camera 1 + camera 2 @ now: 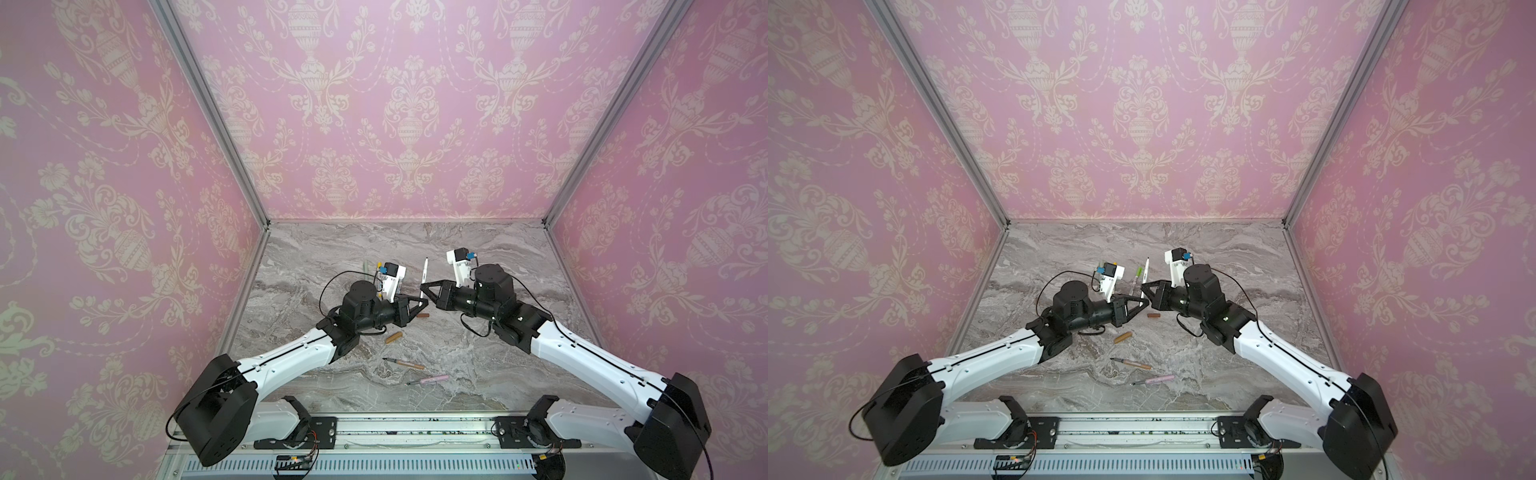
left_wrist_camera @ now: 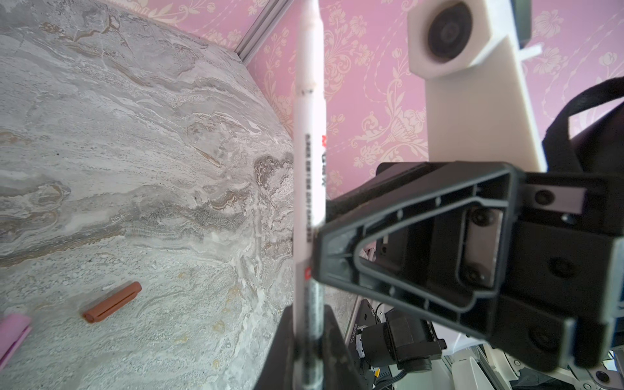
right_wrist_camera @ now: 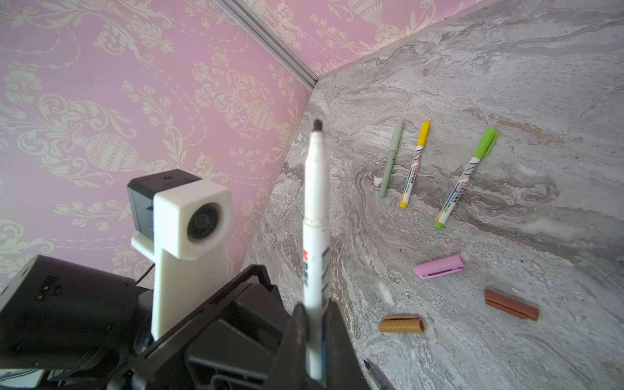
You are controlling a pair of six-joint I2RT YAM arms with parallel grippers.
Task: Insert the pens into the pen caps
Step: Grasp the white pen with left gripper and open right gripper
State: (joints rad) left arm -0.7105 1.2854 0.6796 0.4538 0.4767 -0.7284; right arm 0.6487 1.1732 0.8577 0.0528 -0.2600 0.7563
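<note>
Both grippers are shut on the same white pen, which stands nearly upright above mid-table with its dark tip bare. My left gripper clamps its lower end. Just above that, my right gripper grips the printed barrel. A dark brown pen cap lies below the grippers and a tan cap nearer the front. The pink cap shows only in the wrist views. An uncapped tan pen and a pink pen lie further forward.
Three capped pens lie side by side behind the left gripper: sage green, yellow-capped and lime-capped. Pink patterned walls close in the marble table on three sides.
</note>
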